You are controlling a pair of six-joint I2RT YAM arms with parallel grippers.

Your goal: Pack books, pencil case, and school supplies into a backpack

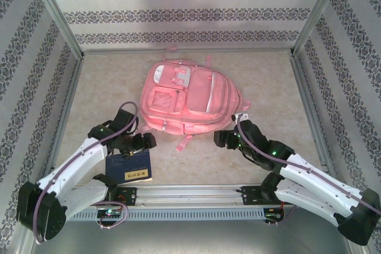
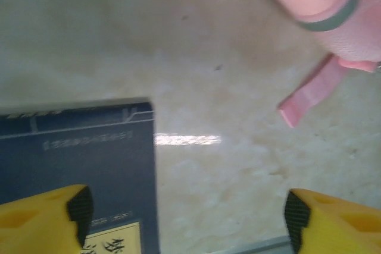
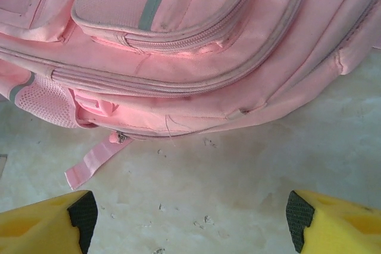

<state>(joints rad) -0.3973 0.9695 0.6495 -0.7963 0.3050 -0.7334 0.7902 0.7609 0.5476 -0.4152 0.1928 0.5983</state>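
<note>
Left gripper (image 2: 187,218) released, jaws spread wide over the table (image 2: 238,171), one finger above a navy blue book (image 2: 77,147) lying flat, perhaps touching it, right gripper (image 3: 190,215) also spread and empty, just short of the pink backpack (image 3: 196,46), which lies mid-table.

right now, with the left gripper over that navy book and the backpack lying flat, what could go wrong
1. The navy book lies flat on the table, partly under the open left gripper; a thin flat cover may slide rather than lift.
2. The backpack looks zipped shut from the right wrist, so nothing may go in yet.
3. Its loose strap lies near the open right gripper and could snag.
</note>
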